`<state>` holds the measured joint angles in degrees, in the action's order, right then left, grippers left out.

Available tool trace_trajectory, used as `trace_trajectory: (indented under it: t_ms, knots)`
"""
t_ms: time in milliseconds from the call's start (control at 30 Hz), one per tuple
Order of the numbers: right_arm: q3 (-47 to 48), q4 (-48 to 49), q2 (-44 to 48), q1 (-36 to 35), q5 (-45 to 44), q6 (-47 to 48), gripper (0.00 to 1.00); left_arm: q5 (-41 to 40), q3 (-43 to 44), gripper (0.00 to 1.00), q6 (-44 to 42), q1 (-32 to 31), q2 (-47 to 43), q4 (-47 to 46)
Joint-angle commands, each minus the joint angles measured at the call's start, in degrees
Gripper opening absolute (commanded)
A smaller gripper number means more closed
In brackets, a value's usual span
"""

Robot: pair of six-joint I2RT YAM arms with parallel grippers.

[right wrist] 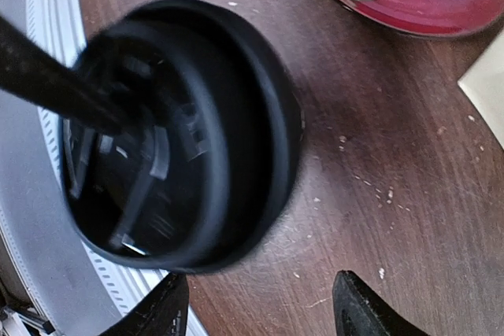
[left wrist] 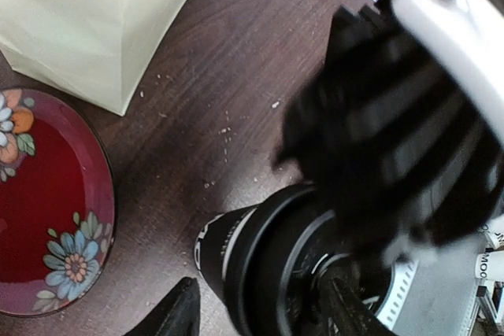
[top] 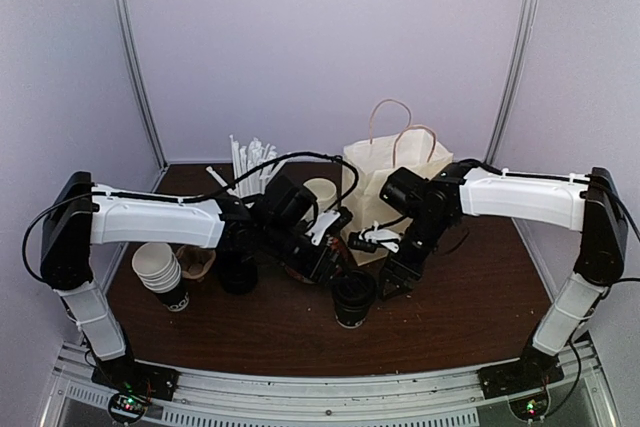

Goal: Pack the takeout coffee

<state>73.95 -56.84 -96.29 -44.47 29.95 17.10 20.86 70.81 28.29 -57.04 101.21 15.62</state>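
Upright coffee cup (right wrist: 181,131) sits just ahead of the released right end effector (right wrist: 260,285); the released left end effector (left wrist: 264,297) crowds it too.

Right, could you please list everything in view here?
coffee cups: two, black, one centre front, another seemingly under left arm
bag: one, cream, back centre
plate: one, red floral, left of front cup
mug: one, cream, left of bag
straws: bunch, white, back left
cup stack: one, white, front left
table: one, brown, underneath
left gripper: one, black, open, beside front cup
right gripper: one, black, open, right of front cup
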Motion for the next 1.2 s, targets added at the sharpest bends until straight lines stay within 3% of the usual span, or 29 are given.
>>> trace_trajectory:
  t_ms: [0, 367, 600, 767, 1000, 1167]
  knots:
    - [1.5, 1.2, 0.4, 1.5, -4.5, -1.9, 0.66, 2.0, -2.3, 0.53, 2.6, 0.2, -2.0, -2.5]
    - [1.3, 1.3, 1.3, 2.9, -1.4, -2.3, 0.66, -1.1, -5.2, 0.53, 5.0, 0.3, -6.0, -2.0]
    - [-3.5, 2.3, 3.5, 2.9, 14.5, -4.5, 0.67, -2.1, -4.4, 0.47, 7.1, 0.3, -5.6, -2.3]
    - [-4.7, 4.0, 2.0, 2.9, 21.4, -6.9, 0.60, -7.2, -5.1, 0.44, 11.1, 1.3, -8.1, -1.6]
    - [-3.8, 6.0, -1.2, 2.9, 24.8, -9.3, 0.57, -7.3, -5.4, 0.35, 13.4, 3.5, -8.9, -0.5]
    - [-3.7, 6.6, -2.0, 2.9, 22.6, -10.4, 0.51, -1.9, -4.1, 0.33, 14.3, 3.8, -5.8, -1.8]
